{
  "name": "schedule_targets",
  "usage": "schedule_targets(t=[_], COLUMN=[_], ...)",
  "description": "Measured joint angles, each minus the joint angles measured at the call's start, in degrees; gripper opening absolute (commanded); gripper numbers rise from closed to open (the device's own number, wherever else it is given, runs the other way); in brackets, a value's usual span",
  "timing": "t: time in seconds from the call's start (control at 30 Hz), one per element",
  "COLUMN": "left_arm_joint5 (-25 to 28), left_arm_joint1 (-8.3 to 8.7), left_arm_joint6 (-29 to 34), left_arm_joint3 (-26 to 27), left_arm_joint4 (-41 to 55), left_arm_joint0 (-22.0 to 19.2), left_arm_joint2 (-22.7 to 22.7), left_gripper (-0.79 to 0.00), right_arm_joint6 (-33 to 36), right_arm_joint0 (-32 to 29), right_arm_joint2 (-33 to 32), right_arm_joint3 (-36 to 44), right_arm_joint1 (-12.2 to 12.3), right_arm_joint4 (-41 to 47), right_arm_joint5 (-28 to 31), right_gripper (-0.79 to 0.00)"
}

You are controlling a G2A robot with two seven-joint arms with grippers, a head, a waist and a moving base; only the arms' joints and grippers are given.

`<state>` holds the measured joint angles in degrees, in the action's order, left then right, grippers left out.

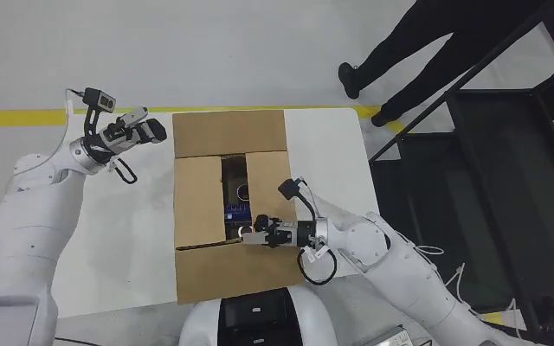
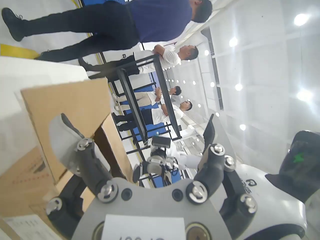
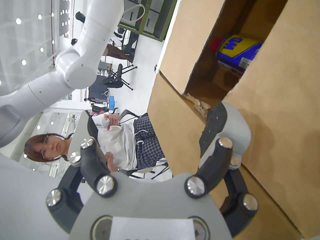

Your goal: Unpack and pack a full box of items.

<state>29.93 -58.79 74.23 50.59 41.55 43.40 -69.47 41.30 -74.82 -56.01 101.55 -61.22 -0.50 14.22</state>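
One blue-and-yellow spray can [image 3: 237, 49] lies sideways in the brown cardboard box [image 1: 197, 203], just beyond the spread right hand [image 1: 249, 234]; left hand [image 1: 158, 131] spread too.

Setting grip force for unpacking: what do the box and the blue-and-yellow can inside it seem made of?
The box looks like brown corrugated cardboard, matte; its torn corner shows ragged, fibrous layers. The can is probably metal with a glossy printed coat, judging by its smooth sheen, but the box hides most of it, so plastic cannot be ruled out.
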Motion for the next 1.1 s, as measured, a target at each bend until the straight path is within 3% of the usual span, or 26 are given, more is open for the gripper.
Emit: schedule_targets(t=[0.23,0.33,0.6,0.73,1.1], left_arm_joint5=[-10.10,-12.55,-12.55,-13.56,-13.35], left_arm_joint1=[4.32,4.97,4.95,4.85,5.35], left_arm_joint6=[4.48,4.66,4.64,2.52,-1.12], left_arm_joint3=[17.67,21.20,21.18,22.87,27.93], left_arm_joint4=[-3.52,-2.54,-2.50,-3.75,-3.15], left_arm_joint0=[16.36,20.04,20.05,21.96,24.32], left_arm_joint2=[-10.28,-12.88,-12.83,-11.94,-15.64], left_gripper=[0.000,0.000,0.000,0.000,0.000], right_arm_joint6=[-3.07,-3.30,-3.29,-3.76,-2.70], right_arm_joint0=[7.26,8.58,8.52,8.00,15.56], right_arm_joint2=[7.28,8.44,8.37,9.03,17.32], right_arm_joint3=[-4.64,-5.81,-5.75,-5.98,-16.81], right_arm_joint1=[-2.75,-3.37,-3.34,-3.65,-8.39], right_arm_joint4=[0.38,1.99,1.94,3.19,12.17], right_arm_joint5=[-7.65,-8.36,-8.28,-8.02,-3.37], right_gripper=[0.000,0.000,0.000,0.000,0.000])
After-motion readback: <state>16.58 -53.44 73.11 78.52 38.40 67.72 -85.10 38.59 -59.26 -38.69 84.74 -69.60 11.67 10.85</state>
